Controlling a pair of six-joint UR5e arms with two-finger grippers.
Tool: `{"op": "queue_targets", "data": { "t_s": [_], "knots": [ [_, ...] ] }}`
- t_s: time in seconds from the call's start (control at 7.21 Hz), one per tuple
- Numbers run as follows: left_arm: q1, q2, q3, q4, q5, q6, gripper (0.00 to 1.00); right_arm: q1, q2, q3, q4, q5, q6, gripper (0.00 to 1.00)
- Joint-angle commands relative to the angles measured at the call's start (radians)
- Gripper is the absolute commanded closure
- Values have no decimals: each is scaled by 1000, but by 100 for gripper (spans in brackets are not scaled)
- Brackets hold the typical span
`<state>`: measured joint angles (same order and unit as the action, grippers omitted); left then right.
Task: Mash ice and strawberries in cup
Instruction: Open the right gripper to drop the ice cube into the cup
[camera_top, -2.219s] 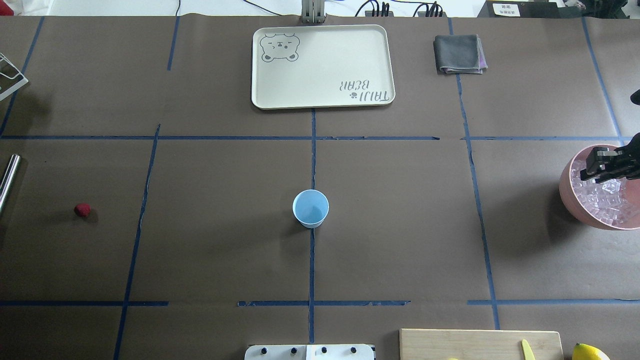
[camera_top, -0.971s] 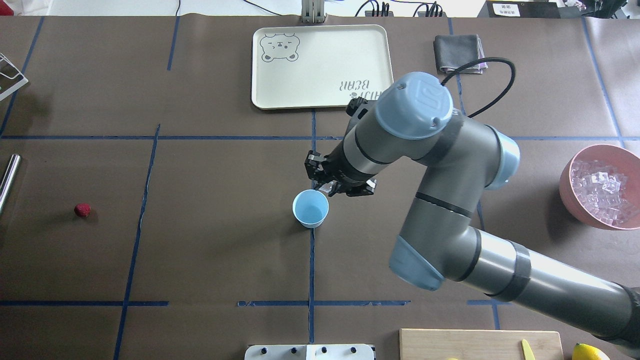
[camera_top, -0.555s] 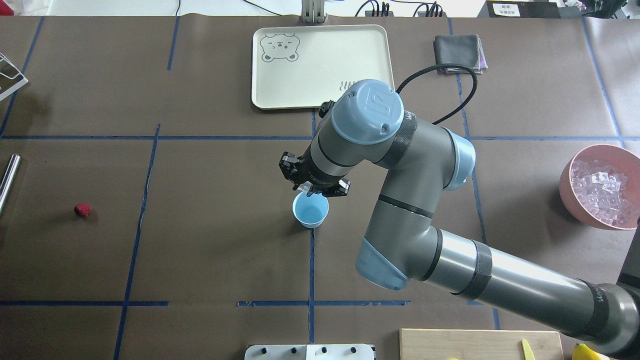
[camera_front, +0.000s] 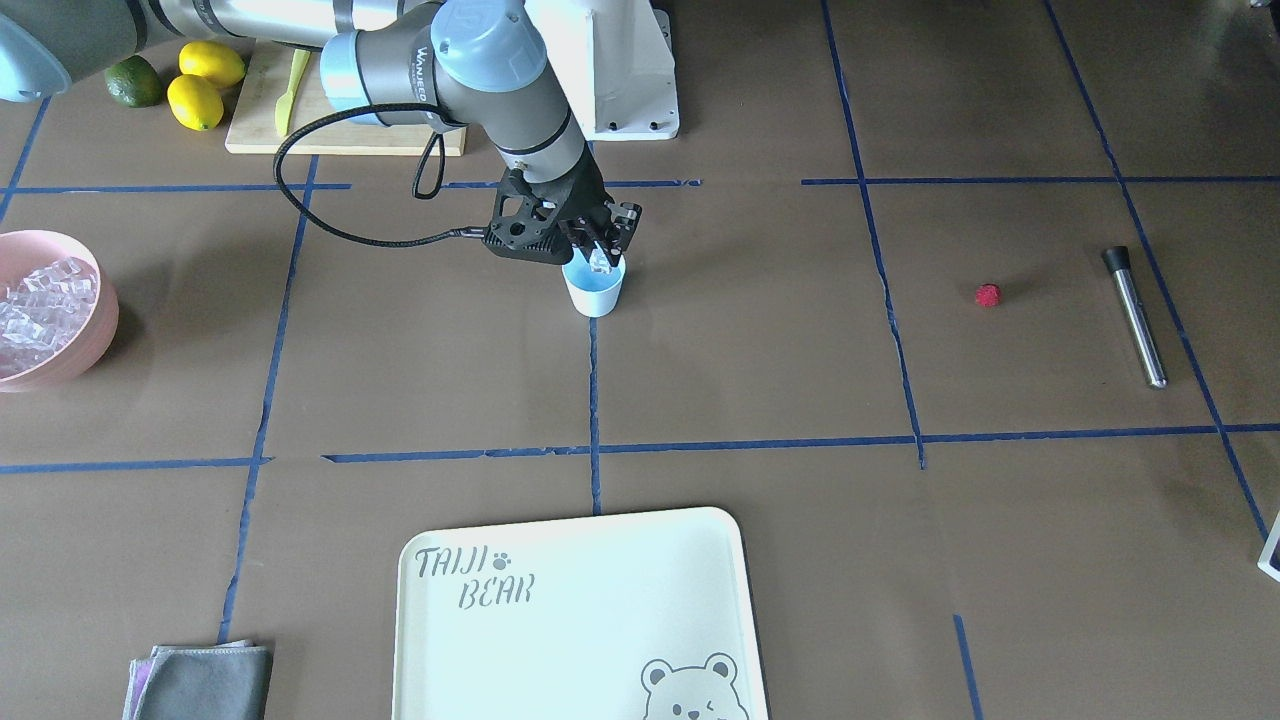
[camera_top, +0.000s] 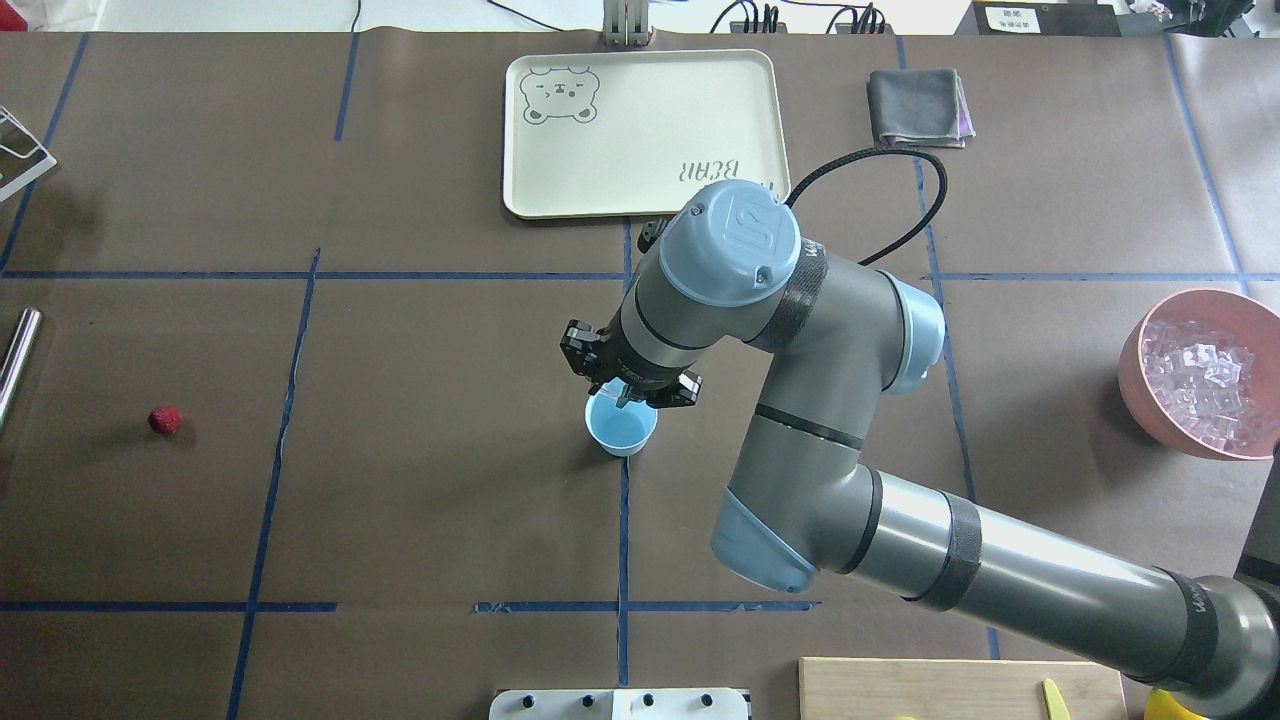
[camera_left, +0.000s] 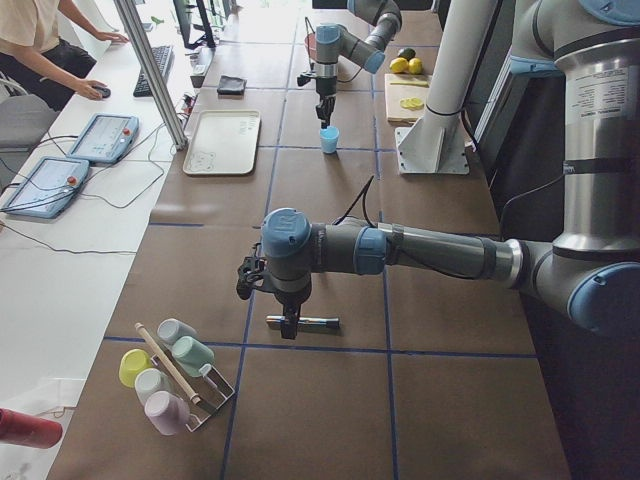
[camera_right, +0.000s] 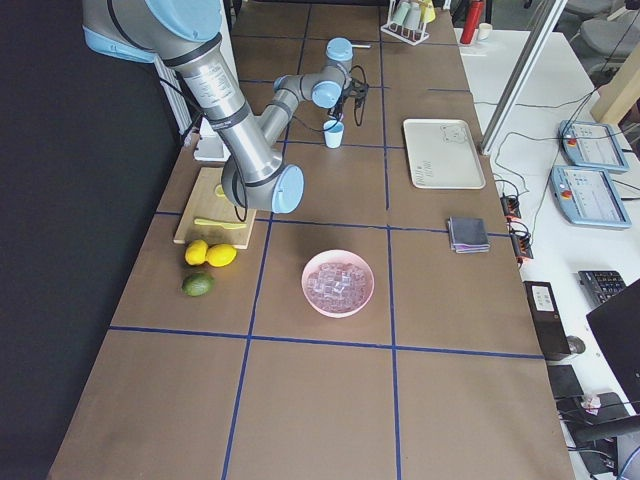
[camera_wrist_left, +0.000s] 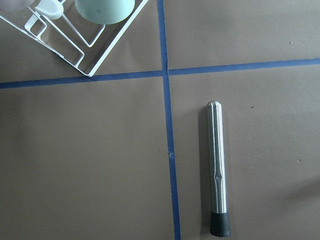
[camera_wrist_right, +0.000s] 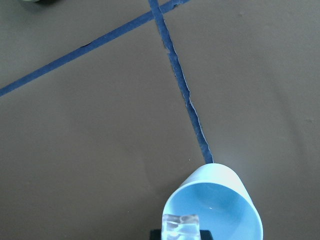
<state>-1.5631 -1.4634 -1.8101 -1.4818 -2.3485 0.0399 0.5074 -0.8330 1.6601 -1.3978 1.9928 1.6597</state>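
My right gripper (camera_front: 601, 252) is opening around a clear ice cube (camera_wrist_right: 181, 225) just above the open mouth of the pale-blue cup (camera_top: 622, 432), at the cup's rim; the cup's inside looks empty. The cup also shows in the front view (camera_front: 594, 292) and the right wrist view (camera_wrist_right: 220, 205). The red strawberry (camera_top: 165, 420) lies alone far to the left. My left gripper (camera_left: 289, 328) hangs over a steel muddler (camera_wrist_left: 217, 170) in the exterior left view only; I cannot tell whether it is open or shut.
A pink bowl (camera_top: 1132, 372) full of ice cubes (camera_top: 1205, 385) stands at the right edge. A cream tray (camera_top: 640, 130) and a grey cloth (camera_top: 918, 105) lie at the back. A cutting board (camera_front: 345, 135) with lemons (camera_front: 200, 85) is near the base. A cup rack (camera_left: 170, 370) stands at the left end.
My right arm has swung from the pink bowl to the cup with an ice cube in its gripper, and has settled over the cup's rim. The cup and strawberry have not moved.
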Motion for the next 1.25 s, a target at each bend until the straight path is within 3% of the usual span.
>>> {"op": "queue_targets", "data": {
  "t_s": [0.0,0.28,0.42,0.55,0.83,1.11],
  "knots": [
    [0,0,0,0,0,0,0,-1,-3,4,-1,0,-4,23],
    [0,0,-5,0,0,0,0,9,-52,70,-9,14,-6,15],
    [0,0,-5,0,0,0,0,55,-168,177,-13,47,-9,4],
    [0,0,-5,0,0,0,0,141,-284,251,-13,116,-99,1],
    [0,0,-5,0,0,0,0,325,-511,328,-10,271,-436,1],
    [0,0,-3,0,0,0,0,484,-700,340,-9,339,-802,1]
  ]
}}
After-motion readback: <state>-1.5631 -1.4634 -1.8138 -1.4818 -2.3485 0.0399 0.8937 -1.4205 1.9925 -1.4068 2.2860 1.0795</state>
